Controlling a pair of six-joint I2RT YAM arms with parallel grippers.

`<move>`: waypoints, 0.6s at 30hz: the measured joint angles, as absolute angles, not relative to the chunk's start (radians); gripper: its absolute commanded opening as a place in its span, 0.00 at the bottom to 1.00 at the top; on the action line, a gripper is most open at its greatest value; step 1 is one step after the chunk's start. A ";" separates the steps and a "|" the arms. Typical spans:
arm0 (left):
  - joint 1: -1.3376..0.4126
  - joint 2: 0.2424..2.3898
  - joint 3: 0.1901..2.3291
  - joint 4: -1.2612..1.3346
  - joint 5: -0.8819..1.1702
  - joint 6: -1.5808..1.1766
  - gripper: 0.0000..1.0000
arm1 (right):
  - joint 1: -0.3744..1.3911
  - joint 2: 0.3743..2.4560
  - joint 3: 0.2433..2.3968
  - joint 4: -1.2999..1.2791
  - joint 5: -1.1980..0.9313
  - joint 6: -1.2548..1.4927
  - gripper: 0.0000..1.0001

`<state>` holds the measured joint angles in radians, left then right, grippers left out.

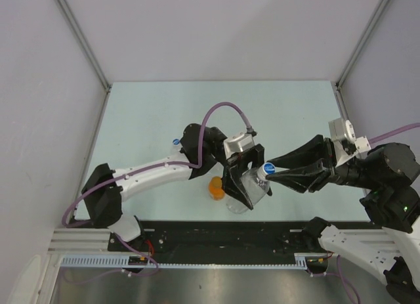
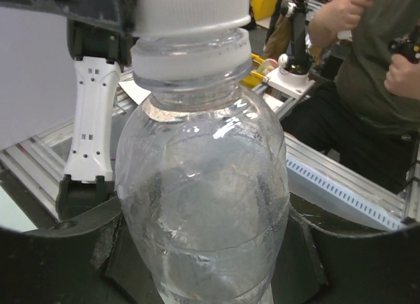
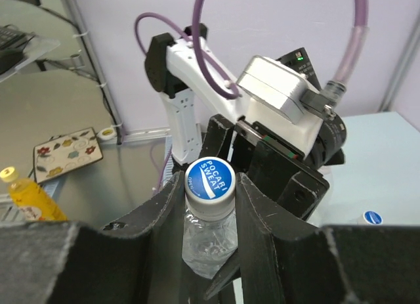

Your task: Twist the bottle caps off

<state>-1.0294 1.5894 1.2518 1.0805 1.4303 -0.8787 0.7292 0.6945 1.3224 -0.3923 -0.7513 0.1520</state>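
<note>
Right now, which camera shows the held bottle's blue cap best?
The right wrist view: the blue cap faces the camera, lettering readable. The top view shows the cap as a small blue dot; the left wrist view catches only its pale side, cropped.

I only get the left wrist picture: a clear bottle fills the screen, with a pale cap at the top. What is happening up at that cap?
Observer: The right pincer is shut on the cap, with one finger on each side of it.
Operator: What does the cap look like from above?
Observer: It is blue, with white lettering printed on top.
Operator: Is anything else nearby?
Observer: An orange bottle stands on the table, well below the clear bottle.
</note>
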 measured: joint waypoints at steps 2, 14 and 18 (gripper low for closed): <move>-1.021 1.570 1.244 0.988 1.411 -0.801 0.00 | 0.729 0.694 1.322 -0.406 -0.717 0.152 0.03; -1.012 1.436 1.256 0.354 1.285 -0.324 0.00 | 0.729 0.698 1.325 -0.448 -0.659 0.156 0.38; -1.011 1.426 1.257 0.290 1.264 -0.274 0.00 | 0.729 0.702 1.325 -0.457 -0.658 0.155 0.50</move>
<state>-1.0107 1.4258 1.2568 0.2905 1.2644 -0.2745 0.7288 0.7021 1.3254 -0.4572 -0.6579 0.1555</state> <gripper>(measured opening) 0.623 0.420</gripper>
